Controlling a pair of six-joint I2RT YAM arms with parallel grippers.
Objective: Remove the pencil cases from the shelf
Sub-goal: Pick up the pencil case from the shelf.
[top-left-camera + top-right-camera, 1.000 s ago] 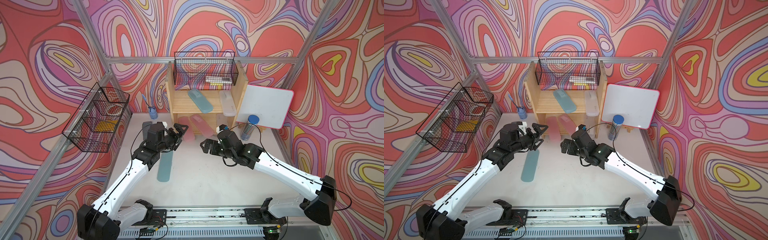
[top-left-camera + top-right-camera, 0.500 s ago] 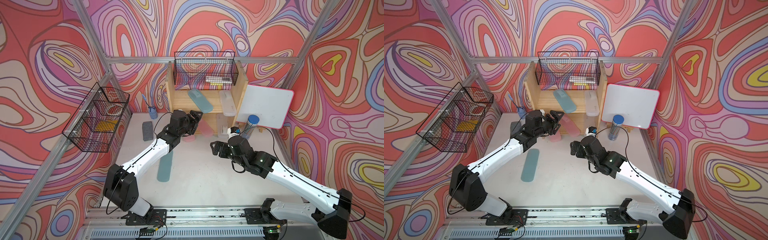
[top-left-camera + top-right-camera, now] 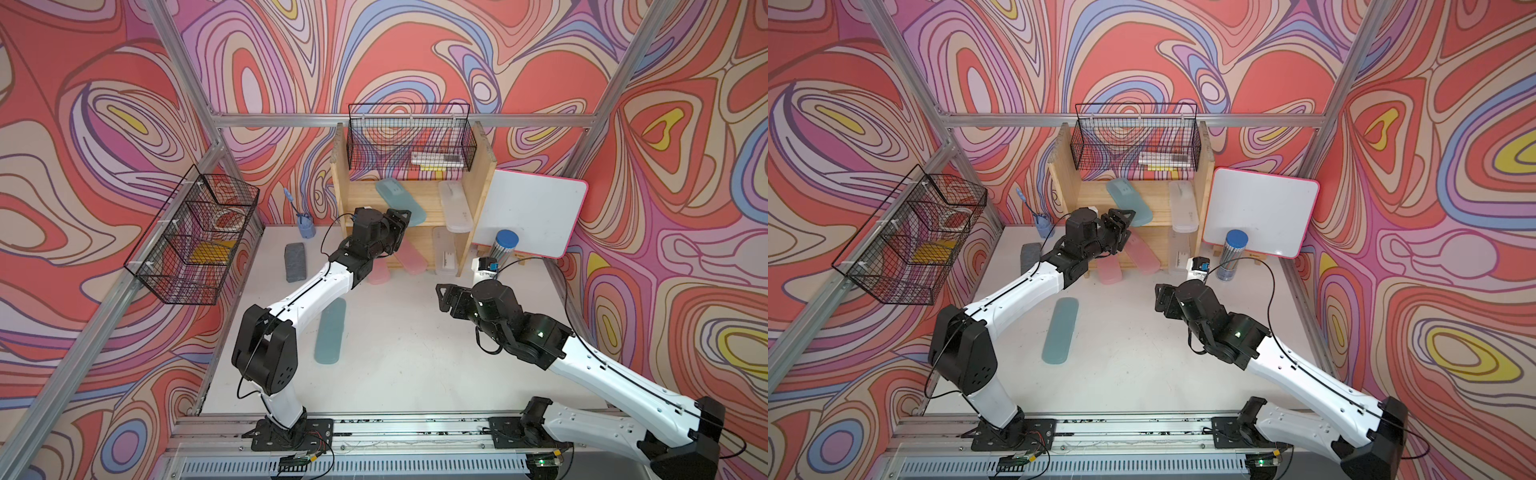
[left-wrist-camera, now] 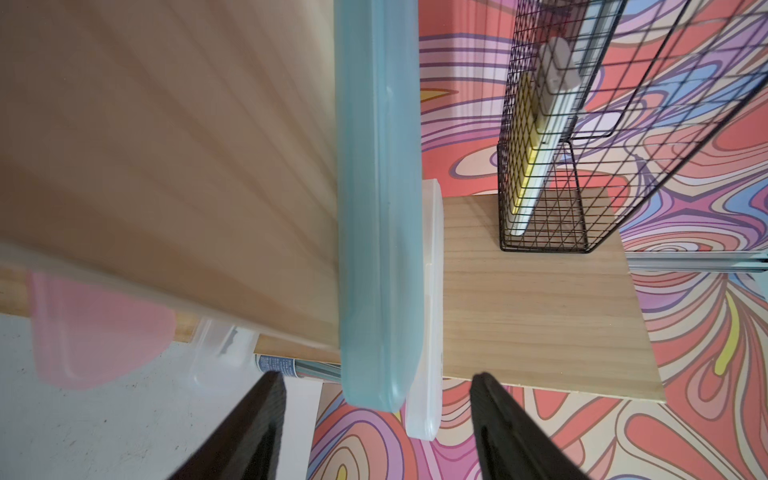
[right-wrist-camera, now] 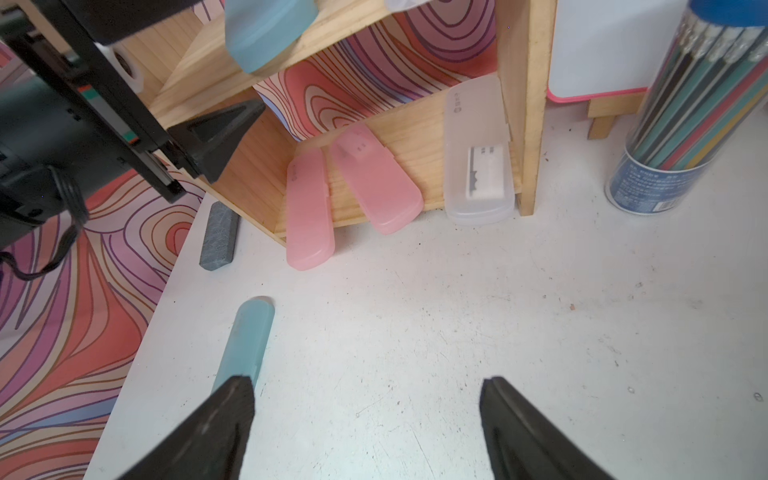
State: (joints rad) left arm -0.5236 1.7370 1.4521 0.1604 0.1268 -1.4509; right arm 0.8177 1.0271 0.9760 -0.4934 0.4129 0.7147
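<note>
top views both show the white table [image 3: 415, 374] with the shelf [image 3: 480, 199] standing at its far edge. the left gripper [image 3: 400, 222] is up at the front of the upper tier. in the left wrist view its jaws stand apart on either side of the protruding end of the upper teal case [image 4: 378, 208]. neither finger touches it, so nothing is gripped. the right gripper [image 5: 368, 380] hovers over bare table in front of the shelf, jaws wide and empty. on the top tier the upper teal case lies slanted, and the upper clear case [image 3: 456, 205] lies just beside the side panel, overhanging the front edge. on the bottom tier the lower clear case [image 5: 478, 166] lies by the same panel. the straight pink case [image 5: 309, 208] and the slanted pink case [image 5: 374, 178] also lie there, and both poke past the front edge. the table teal case [image 3: 331, 330] lies flat on the open table, well apart from the shelf. a grey block [image 3: 295, 262] lies on the table beside the shelf.
</note>
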